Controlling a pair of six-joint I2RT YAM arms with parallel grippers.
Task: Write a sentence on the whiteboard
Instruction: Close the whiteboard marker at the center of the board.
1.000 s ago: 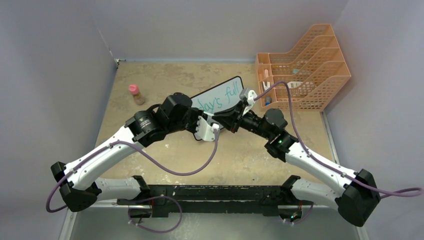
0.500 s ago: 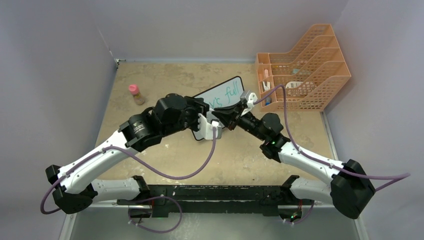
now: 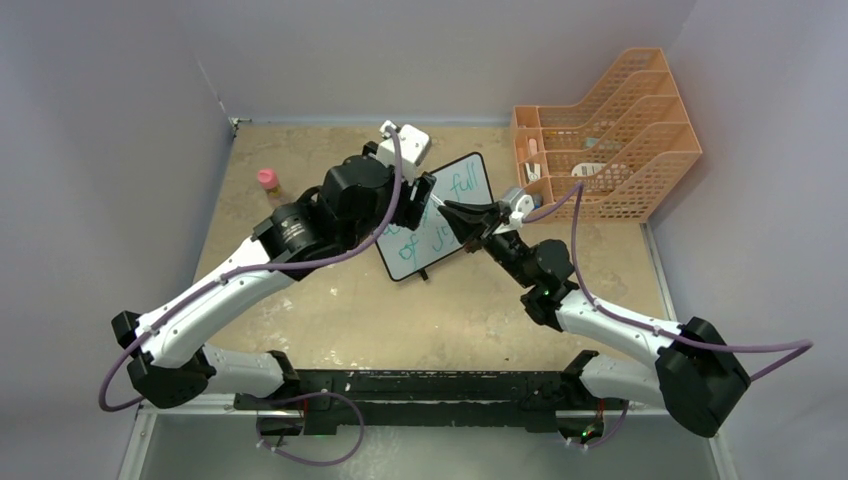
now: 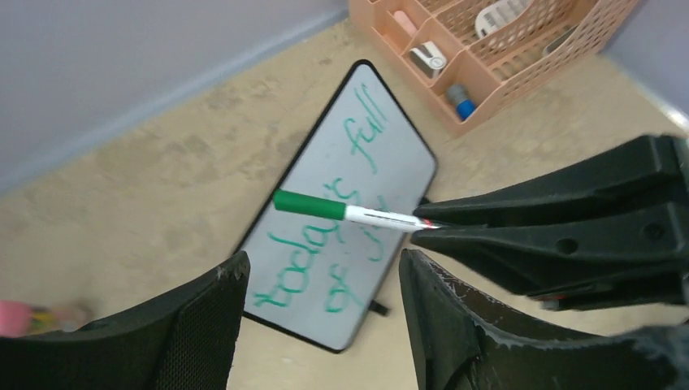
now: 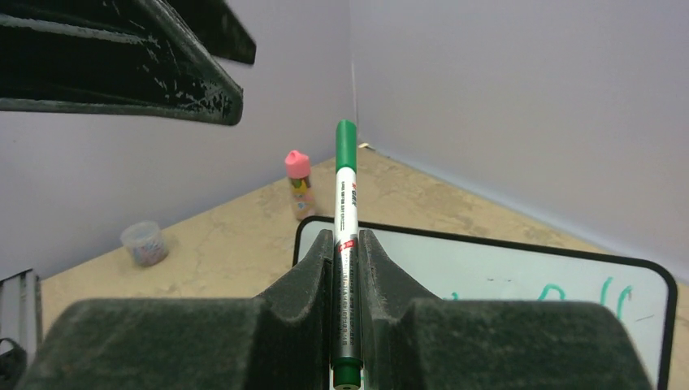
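The small rectangular whiteboard, thin black frame and rounded corners, is seen resting on the mottled beige worktop, near the orange plastic mesh file rack. Teal handwriting is carried on its glossy face. A slim white marker with a green cap is grasped by the right pincer, clenched on the barrel over the board. The left pincer is held released, its rough black jaws spread with nothing between them

Orange mesh rack and pink-capped bottle stand well apart.
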